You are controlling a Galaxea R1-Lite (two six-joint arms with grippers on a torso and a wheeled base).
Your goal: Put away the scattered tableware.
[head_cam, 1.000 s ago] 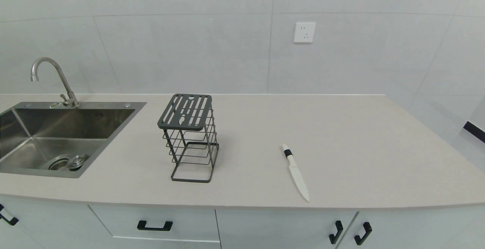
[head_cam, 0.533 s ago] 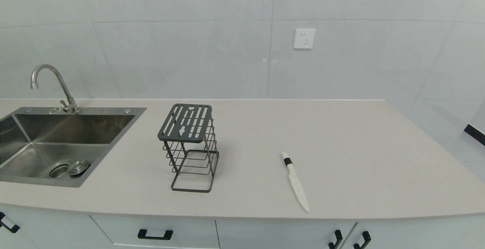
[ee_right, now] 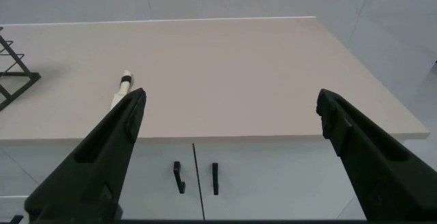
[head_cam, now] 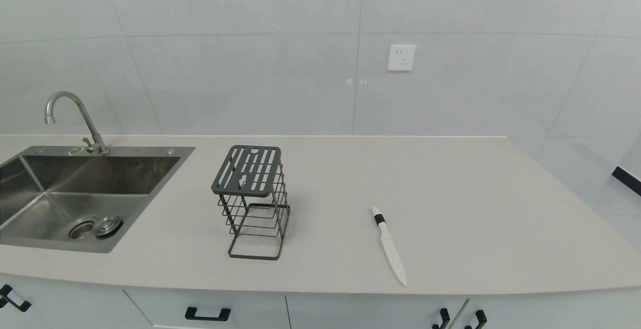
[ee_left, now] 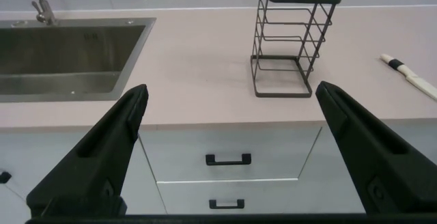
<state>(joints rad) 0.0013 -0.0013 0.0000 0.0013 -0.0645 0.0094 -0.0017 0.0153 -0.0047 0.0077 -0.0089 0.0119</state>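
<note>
A white knife [head_cam: 388,244] with a black band near its handle lies flat on the counter [head_cam: 450,199], right of centre, blade toward the front edge. A dark wire knife rack [head_cam: 252,200] with a slotted top stands upright left of it. In the left wrist view, my left gripper [ee_left: 232,149] is open, held higher than the counter top, with the rack [ee_left: 292,36] and the knife [ee_left: 410,75] beyond it. My right gripper [ee_right: 232,149] is also open, in front of the counter edge, with the knife's handle [ee_right: 121,87] just past one finger.
A steel sink [head_cam: 75,189] with a curved faucet [head_cam: 75,118] is set into the counter at the left. A tiled wall with a socket [head_cam: 401,57] rises behind. Cabinet drawers and doors with black handles [head_cam: 207,313] run below the front edge. The counter ends at the right.
The whole head view has shifted downward in the picture, so the camera has tilted or risen. The knife and rack keep their places on the counter.
</note>
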